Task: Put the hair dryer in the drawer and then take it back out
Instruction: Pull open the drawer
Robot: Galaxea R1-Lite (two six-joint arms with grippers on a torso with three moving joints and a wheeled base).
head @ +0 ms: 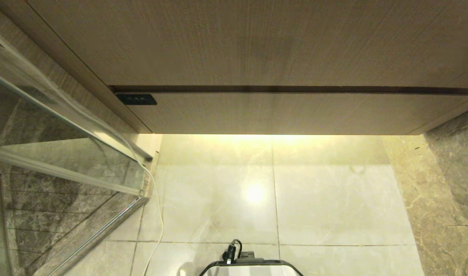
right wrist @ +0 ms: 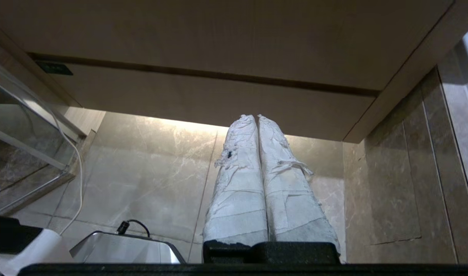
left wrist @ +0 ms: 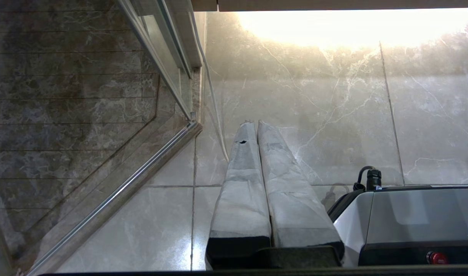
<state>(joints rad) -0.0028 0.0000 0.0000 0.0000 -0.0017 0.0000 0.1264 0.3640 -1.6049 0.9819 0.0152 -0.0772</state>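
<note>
1. The drawer (head: pixel 287 113) is sitting shut under the taller panel (head: pixel 256 42), its front flush; a dark label (head: pixel 136 99) is showing at the drawer's left end
2. The dryer is not showing in any view, so its place cannot be told from here
3. The right gripper (right wrist: pixel 256 119) is pointing up toward the drawer's lower edge, apart from it, with its two wrapped fingers (right wrist: pixel 239 184) pressed together and holding nothing
4. The left gripper (left wrist: pixel 255 124) is hanging low beside the base (left wrist: pixel 410 218), pointing at the floor (left wrist: pixel 333 115) below the drawer, its fingers also lying together and empty
5. Handling, as a judgement: the drawer front is stiff and smooth and is offering no handle, so the dark gap along its top edge or its underside lip is looking like the place to hook a finger; a wide drawer pulled near one end may be binding, so a pull near the middle seems safer
6. The dryer, going by the task, is likely light and hard-shelled; the grip cannot be planned until it is seen
7. Count: one drawer, one panel, one label, two grippers, one glass door (head: pixel 46 126) left of the drawer, one white cable (head: pixel 155 207) trailing down beside that door, no dryer
</note>
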